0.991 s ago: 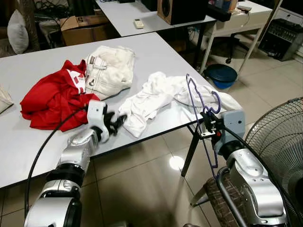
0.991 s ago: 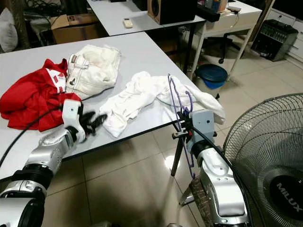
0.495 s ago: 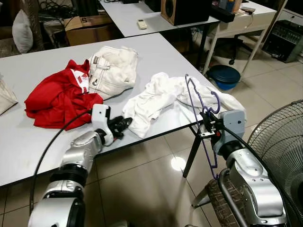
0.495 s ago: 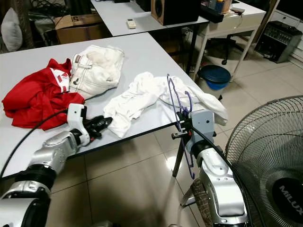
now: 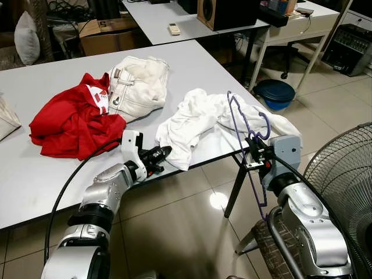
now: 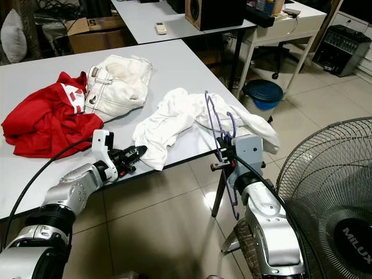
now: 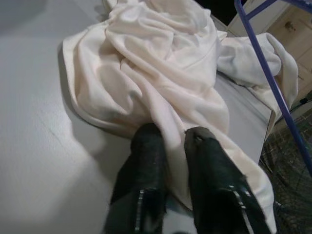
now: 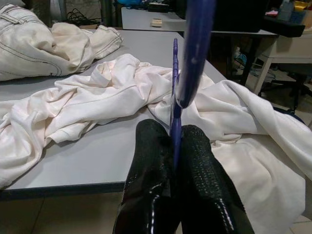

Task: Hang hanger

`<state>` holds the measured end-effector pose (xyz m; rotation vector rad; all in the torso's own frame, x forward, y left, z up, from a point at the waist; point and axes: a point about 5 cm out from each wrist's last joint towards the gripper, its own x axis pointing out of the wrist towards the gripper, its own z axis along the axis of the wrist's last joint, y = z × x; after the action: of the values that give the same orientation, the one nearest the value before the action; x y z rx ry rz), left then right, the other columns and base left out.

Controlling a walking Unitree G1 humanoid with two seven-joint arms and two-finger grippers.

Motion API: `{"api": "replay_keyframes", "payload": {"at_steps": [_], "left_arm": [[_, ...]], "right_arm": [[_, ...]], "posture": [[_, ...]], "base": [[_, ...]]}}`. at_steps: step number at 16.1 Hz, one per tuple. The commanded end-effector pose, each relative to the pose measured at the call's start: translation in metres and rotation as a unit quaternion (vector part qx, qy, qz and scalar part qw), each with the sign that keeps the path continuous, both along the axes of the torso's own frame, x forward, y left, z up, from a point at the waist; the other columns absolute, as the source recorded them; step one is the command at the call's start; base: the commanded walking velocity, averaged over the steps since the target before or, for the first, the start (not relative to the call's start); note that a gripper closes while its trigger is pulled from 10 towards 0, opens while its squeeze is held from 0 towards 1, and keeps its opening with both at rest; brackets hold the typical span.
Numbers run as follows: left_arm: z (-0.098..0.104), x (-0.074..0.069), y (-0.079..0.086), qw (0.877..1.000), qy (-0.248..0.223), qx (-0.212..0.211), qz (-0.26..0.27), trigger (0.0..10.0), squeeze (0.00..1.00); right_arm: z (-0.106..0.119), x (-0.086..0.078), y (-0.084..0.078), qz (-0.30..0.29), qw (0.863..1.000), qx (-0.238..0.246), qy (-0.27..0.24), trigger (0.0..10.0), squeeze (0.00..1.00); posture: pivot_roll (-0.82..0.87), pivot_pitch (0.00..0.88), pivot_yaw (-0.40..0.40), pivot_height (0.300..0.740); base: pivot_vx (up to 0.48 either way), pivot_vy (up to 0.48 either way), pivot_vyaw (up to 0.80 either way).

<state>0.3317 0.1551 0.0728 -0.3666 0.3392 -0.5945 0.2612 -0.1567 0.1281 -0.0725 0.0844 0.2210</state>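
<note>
Item: purple hanger (image 5: 247, 148), right of centre, clamped upright in your right gripper (image 5: 253, 152). Your left gripper (image 7: 171, 141) pinches the hem of the white garment (image 5: 200, 119) at the table (image 5: 35, 180) edge. Risk: a thin fold may slip free, or pulling may drag the cloth off the table.

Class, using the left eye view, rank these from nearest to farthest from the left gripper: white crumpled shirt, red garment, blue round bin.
1. White crumpled shirt, right at the left gripper, table's near edge.
2. Red garment, on the table's left.
3. Blue round bin, on the floor beyond the table.
</note>
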Motion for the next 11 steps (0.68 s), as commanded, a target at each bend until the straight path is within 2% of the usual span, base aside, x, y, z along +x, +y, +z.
{"api": "replay_keyframes", "payload": {"at_steps": [1, 4, 7, 10, 11], "left_arm": [[0.001, 0.0, 0.002, 1.0, -0.001, -0.003, 0.003, 0.0, 0.0], [0.011, 0.005, 0.007, 0.999, -0.025, -0.03, 0.032, 0.0, 0.0], [0.021, 0.009, 0.008, 0.997, -0.047, -0.051, 0.039, 0.0, 0.0], [0.044, 0.017, 0.009, 0.99, -0.099, -0.087, 0.053, 0.0, 0.0], [0.063, 0.026, 0.01, 0.985, -0.132, -0.098, 0.053, 0.0, 0.0]], "right_arm": [[0.003, 0.001, 0.001, 0.006, 1.0, -0.007, -0.008, 10.0, 0.0], [0.004, 0.002, 0.001, 0.005, 1.0, -0.008, -0.01, 10.0, 0.0], [0.004, 0.002, 0.002, 0.003, 1.0, -0.008, -0.011, 10.0, 0.0], [0.005, 0.003, 0.001, 0.0, 1.0, -0.008, -0.013, 10.0, 0.0], [0.006, 0.004, 0.001, -0.001, 1.0, -0.007, -0.014, 10.0, 0.0]], "posture": [[-0.13, 0.0, 0.049, 0.74], [-0.13, 0.0, 0.051, 0.74], [-0.13, 0.0, 0.051, 0.74], [-0.14, 0.0, 0.061, 0.74], [-0.14, 0.0, 0.06, 0.74]], "base": [[0.0, 0.0, 0.0], [0.0, 0.0, 0.0], [0.0, 0.0, 0.0], [0.0, 0.0, 0.0], [0.0, 0.0, 0.0]]}}
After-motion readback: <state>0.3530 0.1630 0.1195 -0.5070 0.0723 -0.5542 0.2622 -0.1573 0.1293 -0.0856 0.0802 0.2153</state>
